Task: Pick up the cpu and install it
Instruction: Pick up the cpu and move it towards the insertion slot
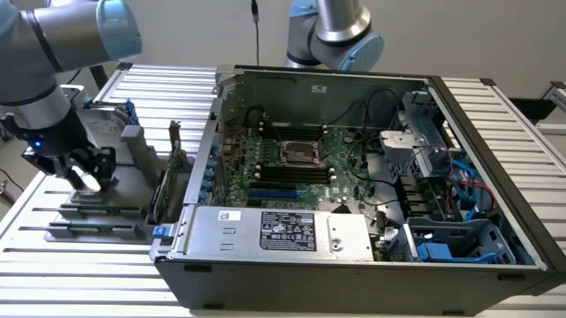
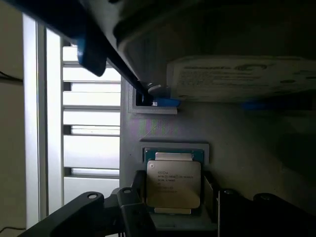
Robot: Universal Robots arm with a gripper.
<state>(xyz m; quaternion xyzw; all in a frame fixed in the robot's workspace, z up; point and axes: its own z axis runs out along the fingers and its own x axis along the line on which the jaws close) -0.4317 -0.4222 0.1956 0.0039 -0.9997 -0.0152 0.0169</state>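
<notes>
Hand [image 1: 84,177] low over grey plastic holder [image 1: 97,222] on slatted bench [image 1: 53,271], fingers [image 2: 133,202] closed against opposite edges of small flat silver-topped cpu [image 2: 174,180], seated in its recess; edge grip presumably keeps it level.

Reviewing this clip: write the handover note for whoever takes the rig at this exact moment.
Gripper: down at the cpu, over the grey fixture on the exterior view's left, outside the computer case. Whether it grips cannot be told.
cpu: lying flat in its recess on the fixture, not lifted.
Done: approach to the cpu.
Left: pickup, transfer to the motherboard socket, install.
</notes>
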